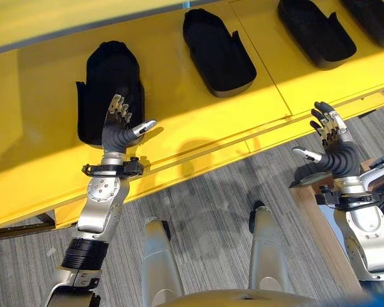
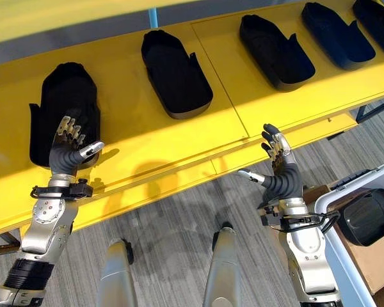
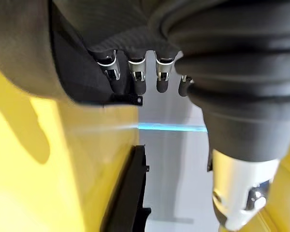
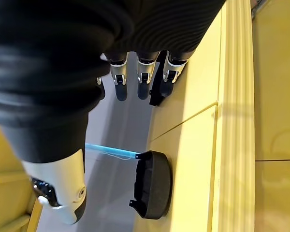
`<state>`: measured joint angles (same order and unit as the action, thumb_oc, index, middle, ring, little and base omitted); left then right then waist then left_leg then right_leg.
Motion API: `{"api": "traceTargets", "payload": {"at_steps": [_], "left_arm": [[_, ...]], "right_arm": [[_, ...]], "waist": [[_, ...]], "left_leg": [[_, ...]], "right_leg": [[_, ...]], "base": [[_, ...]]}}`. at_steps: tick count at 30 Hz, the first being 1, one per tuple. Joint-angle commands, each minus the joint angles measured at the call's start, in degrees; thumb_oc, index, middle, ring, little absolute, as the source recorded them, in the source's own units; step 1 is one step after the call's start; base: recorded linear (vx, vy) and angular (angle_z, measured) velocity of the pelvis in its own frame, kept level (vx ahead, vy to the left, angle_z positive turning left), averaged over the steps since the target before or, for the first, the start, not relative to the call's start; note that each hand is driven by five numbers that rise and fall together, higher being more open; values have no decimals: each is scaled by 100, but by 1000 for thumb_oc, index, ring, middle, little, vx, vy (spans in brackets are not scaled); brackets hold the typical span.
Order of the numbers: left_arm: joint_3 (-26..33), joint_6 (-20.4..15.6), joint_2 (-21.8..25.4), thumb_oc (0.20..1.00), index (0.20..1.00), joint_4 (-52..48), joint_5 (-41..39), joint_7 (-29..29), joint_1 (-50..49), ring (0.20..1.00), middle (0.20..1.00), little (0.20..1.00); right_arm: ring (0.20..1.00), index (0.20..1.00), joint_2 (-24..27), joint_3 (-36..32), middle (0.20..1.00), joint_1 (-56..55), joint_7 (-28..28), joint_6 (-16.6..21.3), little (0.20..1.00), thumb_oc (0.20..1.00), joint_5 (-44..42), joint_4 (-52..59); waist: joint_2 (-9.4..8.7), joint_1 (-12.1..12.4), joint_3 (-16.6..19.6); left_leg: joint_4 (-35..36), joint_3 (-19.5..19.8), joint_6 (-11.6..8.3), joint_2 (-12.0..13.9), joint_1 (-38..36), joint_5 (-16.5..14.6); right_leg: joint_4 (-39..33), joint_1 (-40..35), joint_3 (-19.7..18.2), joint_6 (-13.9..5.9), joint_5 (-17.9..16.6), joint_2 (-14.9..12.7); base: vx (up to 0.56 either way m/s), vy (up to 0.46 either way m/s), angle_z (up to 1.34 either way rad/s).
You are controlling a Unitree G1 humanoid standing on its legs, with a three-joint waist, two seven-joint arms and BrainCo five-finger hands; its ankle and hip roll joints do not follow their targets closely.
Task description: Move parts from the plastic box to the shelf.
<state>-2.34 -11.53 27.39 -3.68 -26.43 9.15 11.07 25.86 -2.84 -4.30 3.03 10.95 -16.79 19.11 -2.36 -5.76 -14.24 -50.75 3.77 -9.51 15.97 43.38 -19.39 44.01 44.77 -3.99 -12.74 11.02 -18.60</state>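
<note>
Several black moulded parts lie in a row on the yellow shelf (image 1: 198, 128). The leftmost part (image 1: 109, 83) sits under my left hand (image 1: 120, 131), which is reaching in over it, open and empty. In the left wrist view its straight fingers (image 3: 135, 72) are over the inside of that part (image 3: 82, 58). My right hand (image 2: 280, 169) is held up off the shelf's front edge, over the floor, open and empty. A white plastic box (image 2: 355, 181) at the lower right holds another black part (image 2: 368, 214).
Further parts lie along the shelf at the middle (image 1: 217, 51), to the right (image 1: 313, 29) and at the far right (image 1: 377, 16). A bare yellow stretch lies between the first two. Grey striped floor (image 1: 211, 204) runs below the shelf edge.
</note>
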Motion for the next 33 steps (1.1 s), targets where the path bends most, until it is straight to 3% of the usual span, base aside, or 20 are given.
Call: {"api": "traceTargets", "payload": {"at_steps": [1, 21, 33], "left_arm": [[-229, -71, -65, 1000, 1000, 263, -197, 22, 167, 1000, 1000, 1000], [-614, -38, -312, 1000, 1000, 398, -559, 85, 453, 1000, 1000, 1000], [-84, -306, -311, 1000, 1000, -67, -976, 241, 190, 1000, 1000, 1000]], "right_arm": [[1000, 1000, 54, -108, 1000, -9, 117, 226, 1000, 1000, -171, 280], [1000, 1000, 90, -23, 1000, -29, 240, 217, 1000, 1000, -153, 294], [1000, 1000, 99, -3, 1000, 12, 251, 254, 1000, 1000, -95, 269]], "waist": [[-81, 25, 230], [-98, 6, 185], [-81, 69, 195]], "left_leg": [[176, 164, 328, -262, 399, 894], [183, 162, 320, -239, 363, 902], [167, 189, 329, -255, 359, 910]], "right_leg": [[670, 440, -5, 541, -130, 251], [707, 391, -10, 545, -106, 281], [707, 354, 19, 552, -104, 276]], "base": [[0, 0, 0], [0, 0, 0], [0, 0, 0]]}}
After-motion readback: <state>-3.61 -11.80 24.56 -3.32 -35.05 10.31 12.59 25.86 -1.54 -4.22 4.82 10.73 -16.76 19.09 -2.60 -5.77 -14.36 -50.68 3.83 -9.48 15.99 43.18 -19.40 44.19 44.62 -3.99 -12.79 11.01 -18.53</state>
